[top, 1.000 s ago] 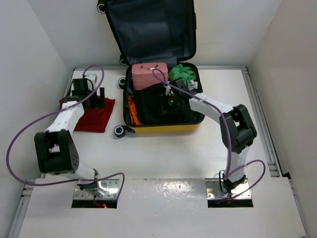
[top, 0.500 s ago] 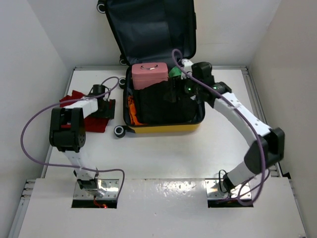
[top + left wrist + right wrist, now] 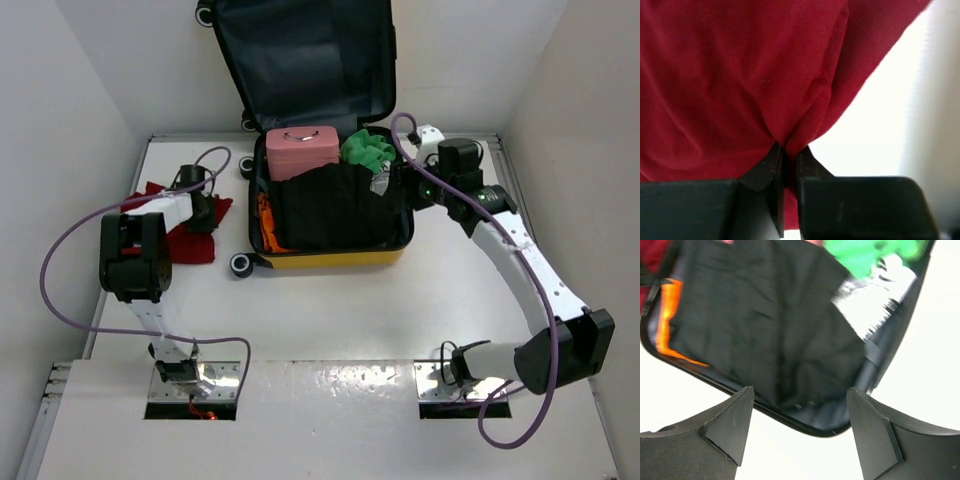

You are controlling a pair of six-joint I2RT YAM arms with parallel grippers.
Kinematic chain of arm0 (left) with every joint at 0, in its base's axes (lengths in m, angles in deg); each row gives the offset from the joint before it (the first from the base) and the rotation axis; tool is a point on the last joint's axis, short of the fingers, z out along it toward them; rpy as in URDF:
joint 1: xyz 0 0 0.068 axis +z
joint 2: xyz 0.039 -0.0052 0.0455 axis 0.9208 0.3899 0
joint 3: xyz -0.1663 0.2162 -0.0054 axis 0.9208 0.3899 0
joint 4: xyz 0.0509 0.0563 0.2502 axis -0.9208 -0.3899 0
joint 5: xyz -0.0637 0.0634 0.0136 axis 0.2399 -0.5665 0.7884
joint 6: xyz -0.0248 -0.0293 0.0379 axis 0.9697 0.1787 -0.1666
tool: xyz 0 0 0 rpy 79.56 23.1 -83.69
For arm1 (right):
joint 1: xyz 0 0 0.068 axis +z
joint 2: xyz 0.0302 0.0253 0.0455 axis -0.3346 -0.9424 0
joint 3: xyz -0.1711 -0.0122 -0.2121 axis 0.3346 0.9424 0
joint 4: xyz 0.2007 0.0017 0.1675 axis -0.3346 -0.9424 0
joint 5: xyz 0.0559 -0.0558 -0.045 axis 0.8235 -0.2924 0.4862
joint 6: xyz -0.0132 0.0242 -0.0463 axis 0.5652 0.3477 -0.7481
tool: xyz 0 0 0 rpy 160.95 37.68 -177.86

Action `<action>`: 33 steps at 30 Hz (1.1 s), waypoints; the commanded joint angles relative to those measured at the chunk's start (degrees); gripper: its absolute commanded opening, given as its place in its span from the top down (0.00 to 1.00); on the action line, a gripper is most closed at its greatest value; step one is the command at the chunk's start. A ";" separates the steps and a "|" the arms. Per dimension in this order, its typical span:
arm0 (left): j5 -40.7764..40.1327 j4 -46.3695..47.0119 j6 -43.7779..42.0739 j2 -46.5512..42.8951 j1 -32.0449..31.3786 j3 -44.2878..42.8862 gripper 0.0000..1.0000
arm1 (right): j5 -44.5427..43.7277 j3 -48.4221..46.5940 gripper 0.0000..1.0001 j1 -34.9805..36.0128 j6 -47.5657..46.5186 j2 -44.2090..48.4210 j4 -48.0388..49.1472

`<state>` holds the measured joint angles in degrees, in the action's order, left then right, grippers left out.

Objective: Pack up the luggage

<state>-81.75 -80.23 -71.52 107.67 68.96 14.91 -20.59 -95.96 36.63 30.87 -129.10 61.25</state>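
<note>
One white table (image 3: 330, 320) beneath all else. At its far middle, the yellow hard-shell suitcase (image 3: 330, 259), lying open, dark-lined lid (image 3: 305, 60) propped up against the back wall. Holds a black garment (image 3: 335, 205) spread over most of the lower shell. Behind that, in the suitcase's far left corner, a small pink case (image 3: 301, 152); to the far right, bunched green cloth (image 3: 366, 148); along the left inner wall, a strip of something orange (image 3: 266, 215). Left of the suitcase, on the table, a rumpled red cloth (image 3: 190, 245). By the suitcase's near left corner, one black wheel (image 3: 241, 264). Left gripper (image 3: 787, 150) down on the red cloth (image 3: 740, 75), jaws pinched tight on a raised fold of it. Right gripper (image 3: 799, 392) at the suitcase's right rim, above the black garment's edge (image 3: 765, 330), jaws spread wide, nothing between them.
</note>
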 commanded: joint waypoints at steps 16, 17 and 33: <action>17.13 -9.57 15.28 -14.93 -21.58 -27.21 1.00 | 1.16 5.66 0.27 -12.07 2.19 6.38 -4.75; 17.13 -9.57 15.29 -13.87 -24.47 -28.87 1.00 | 1.25 5.40 0.28 -12.25 2.64 6.29 -4.75; 18.98 -7.82 25.21 11.10 -38.64 -44.62 1.00 | 3.45 6.10 0.28 -15.94 3.60 6.55 -5.63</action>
<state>-65.16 -91.16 -49.86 119.59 33.55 -24.81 -18.43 -90.27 21.29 33.60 -123.61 55.06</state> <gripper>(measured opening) 0.127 0.721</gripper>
